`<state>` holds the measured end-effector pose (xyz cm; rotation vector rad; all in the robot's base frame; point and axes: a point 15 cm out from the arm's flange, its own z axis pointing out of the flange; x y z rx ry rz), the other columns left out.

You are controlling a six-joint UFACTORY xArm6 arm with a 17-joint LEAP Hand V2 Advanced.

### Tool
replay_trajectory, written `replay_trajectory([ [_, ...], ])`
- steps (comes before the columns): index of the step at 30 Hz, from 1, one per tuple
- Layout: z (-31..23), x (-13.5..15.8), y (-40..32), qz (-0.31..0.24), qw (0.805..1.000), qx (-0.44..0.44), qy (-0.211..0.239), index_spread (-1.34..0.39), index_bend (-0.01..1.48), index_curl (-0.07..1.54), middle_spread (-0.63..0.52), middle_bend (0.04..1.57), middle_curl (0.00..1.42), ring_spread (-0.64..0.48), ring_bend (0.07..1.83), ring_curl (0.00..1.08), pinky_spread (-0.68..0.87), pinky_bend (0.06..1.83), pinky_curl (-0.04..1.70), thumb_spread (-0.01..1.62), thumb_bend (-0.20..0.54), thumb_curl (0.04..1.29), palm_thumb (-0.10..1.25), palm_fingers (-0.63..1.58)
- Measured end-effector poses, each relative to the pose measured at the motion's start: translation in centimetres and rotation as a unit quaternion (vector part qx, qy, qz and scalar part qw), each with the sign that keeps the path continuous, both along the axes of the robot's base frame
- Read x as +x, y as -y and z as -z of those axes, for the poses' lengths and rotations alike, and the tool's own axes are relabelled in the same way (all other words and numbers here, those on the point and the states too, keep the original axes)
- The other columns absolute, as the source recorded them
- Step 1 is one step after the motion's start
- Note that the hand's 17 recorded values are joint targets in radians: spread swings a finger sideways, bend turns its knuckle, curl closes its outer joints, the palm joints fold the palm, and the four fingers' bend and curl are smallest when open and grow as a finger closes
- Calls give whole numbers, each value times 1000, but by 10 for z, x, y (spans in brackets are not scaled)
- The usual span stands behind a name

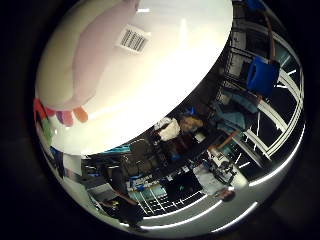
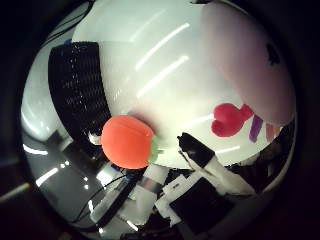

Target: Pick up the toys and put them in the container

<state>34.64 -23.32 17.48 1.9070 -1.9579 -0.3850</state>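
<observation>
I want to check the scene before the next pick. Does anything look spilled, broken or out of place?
Nothing looks spilled or broken. The orange toy lies at the edge of the white table, beside the black basket. The pink plush lies on the table too, close to the palm. Both toys are outside the basket.

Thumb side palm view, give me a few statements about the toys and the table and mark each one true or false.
1. An orange plush toy lies at the edge of the white table. True.
2. A black mesh container stands on the table. True.
3. The orange toy is inside the container. False: it lies on the table beside it.
4. The big plush toy is green. False: it is pale pink, with a dark pink part.
5. The pink toy rests on the table. True.
</observation>
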Motion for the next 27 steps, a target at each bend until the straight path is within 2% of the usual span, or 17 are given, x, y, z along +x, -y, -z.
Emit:
replay_trajectory([
  [1,1,0,0,0,1000,-1,-1,-127,138,243,32,278,357,178,378,288,397,514,306,995,-15,348,773,178],
  [4,2,0,-1,-1,1000,-2,-3,-132,136,238,-49,318,384,26,490,321,209,552,309,976,-13,364,849,267],
  [6,1,-1,1,1,1000,-9,-6,-145,125,231,-120,361,417,-128,614,366,-34,655,334,960,-14,373,889,354],
  [7,1,-1,3,-2,1000,-15,-8,-150,137,232,-136,371,424,-153,631,372,-82,673,338,958,-14,374,898,359],
  [8,0,0,4,-4,1000,-21,-9,-173,141,229,-180,408,455,-231,712,407,-236,768,368,947,-14,379,924,414],
  [11,2,-2,3,-5,1000,-27,-14,-237,177,252,-278,503,544,-340,869,491,-415,938,447,934,-16,387,958,503],
  [12,3,-4,2,-6,1000,-26,-16,-264,200,267,-304,546,581,-364,937,529,-440,998,482,934,-11,391,975,579],
  [15,2,-8,1,-6,1000,-26,-16,-359,293,338,-397,626,716,-414,1104,638,-458,1172,596,940,-8,407,1037,625],
  [20,-2,-6,0,-10,1000,-27,-12,-491,568,570,-534,821,1035,-425,1342,826,-392,1413,813,965,4,438,1154,510],
  [24,-5,-6,-1,-13,999,-26,-13,-549,759,785,-592,931,1222,-406,1474,915,-340,1528,924,1002,19,465,1240,394],
  [27,-13,-5,0,-14,999,-29,-7,-556,824,907,-609,987,1301,-393,1537,947,-314,1580,970,1025,39,486,1246,324],
])
